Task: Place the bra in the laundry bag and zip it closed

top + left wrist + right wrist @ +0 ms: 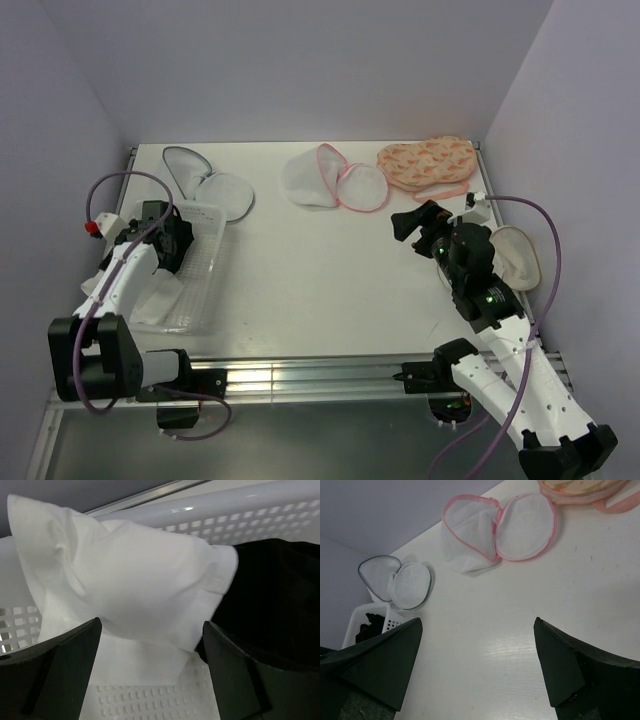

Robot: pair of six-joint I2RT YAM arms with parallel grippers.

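The black bra (pixel 270 595) lies in a white basket (pixel 240 520), beside a white garment (pixel 130 580). My left gripper (pixel 150 650) is open and empty inside the basket, its jaws straddling the lower edge of the white garment, with the bra by the right finger (pixel 240 680). In the top view the left gripper (pixel 170 248) hides part of the bra. The laundry bag (pixel 335 180), white mesh with pink trim, lies open at the table's back middle; it also shows in the right wrist view (pixel 495 535). My right gripper (pixel 415 222) is open and empty above the table, right of centre.
A white mesh pouch with grey trim (pixel 205 180) lies open behind the basket (pixel 205 280). An orange patterned pouch (pixel 430 165) lies at the back right. A white cup-shaped item (pixel 518 258) lies by the right edge, beside the right arm.
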